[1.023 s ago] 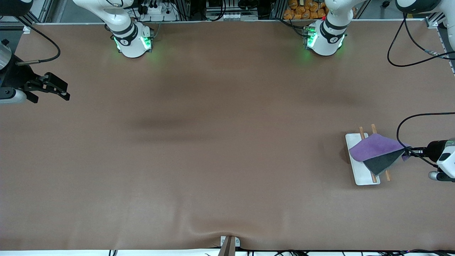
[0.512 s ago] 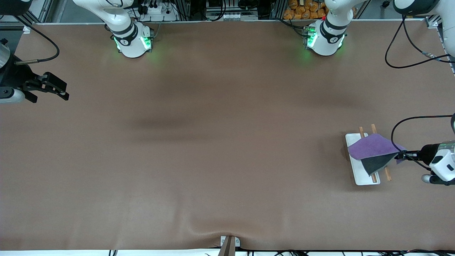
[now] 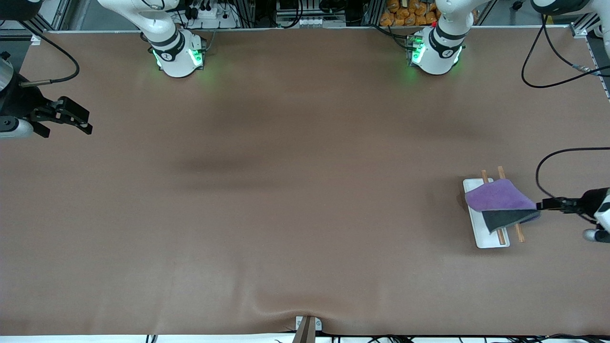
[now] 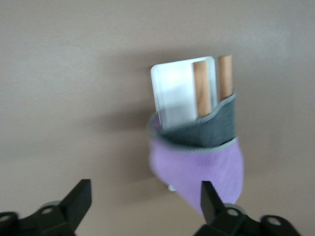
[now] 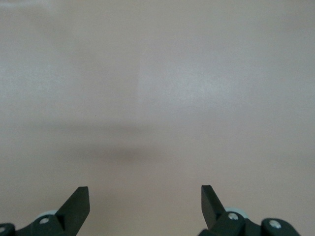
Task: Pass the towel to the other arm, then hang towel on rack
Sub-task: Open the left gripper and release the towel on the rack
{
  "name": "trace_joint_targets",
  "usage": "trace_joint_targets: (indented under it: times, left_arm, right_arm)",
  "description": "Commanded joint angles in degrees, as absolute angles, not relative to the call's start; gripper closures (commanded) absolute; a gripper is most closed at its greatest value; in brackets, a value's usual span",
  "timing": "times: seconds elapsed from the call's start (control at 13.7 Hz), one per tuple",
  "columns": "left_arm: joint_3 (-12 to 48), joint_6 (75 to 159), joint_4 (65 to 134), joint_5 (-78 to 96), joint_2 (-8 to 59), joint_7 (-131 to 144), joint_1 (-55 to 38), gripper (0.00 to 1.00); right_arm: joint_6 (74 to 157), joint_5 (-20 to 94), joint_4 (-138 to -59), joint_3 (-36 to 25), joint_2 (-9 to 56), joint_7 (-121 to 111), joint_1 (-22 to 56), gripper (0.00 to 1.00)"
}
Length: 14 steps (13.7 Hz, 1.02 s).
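The purple towel (image 3: 498, 196) lies draped over the rack's two wooden rods (image 3: 518, 233), its dark grey reverse (image 3: 505, 218) showing on the side nearer the front camera. The rack's white base (image 3: 488, 238) stands near the left arm's end of the table. My left gripper (image 3: 543, 206) is open and empty, just off the towel's edge. The left wrist view shows the towel (image 4: 206, 167) on the rack (image 4: 174, 93), with the left gripper (image 4: 143, 199) spread wide and one finger (image 4: 209, 199) in front of the cloth. My right gripper (image 3: 76, 119) waits open at the right arm's end of the table.
The brown table mat (image 3: 286, 190) is bare between the rack and the right arm. A black cable (image 3: 548, 162) loops above the left gripper. The right wrist view shows only bare mat (image 5: 157, 98) past the right gripper (image 5: 145, 199).
The left gripper has let go of the towel and drawn back toward the left arm's end of the table. The towel has settled lower onto the rods. The right arm has not moved.
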<state>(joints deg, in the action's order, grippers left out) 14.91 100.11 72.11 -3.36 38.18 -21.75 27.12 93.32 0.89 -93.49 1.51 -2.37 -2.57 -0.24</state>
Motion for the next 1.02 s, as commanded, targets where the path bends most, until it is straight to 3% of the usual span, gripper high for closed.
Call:
trace_joint_targets:
  times: [0.0,0.95]
  left_arm:
    - [15.82,98.18,72.69,-0.98,37.27,-28.46,30.93,0.0]
    - [19.67,89.31,73.56,-1.41,21.81,-13.73,22.59,0.0]
  right_arm:
    - [92.29,0.97,-91.93,1.67,-1.58,-1.85,-0.62,0.0]
    - [91.32,1.14,-92.2,1.58,-1.58,-1.76,-1.67,0.0]
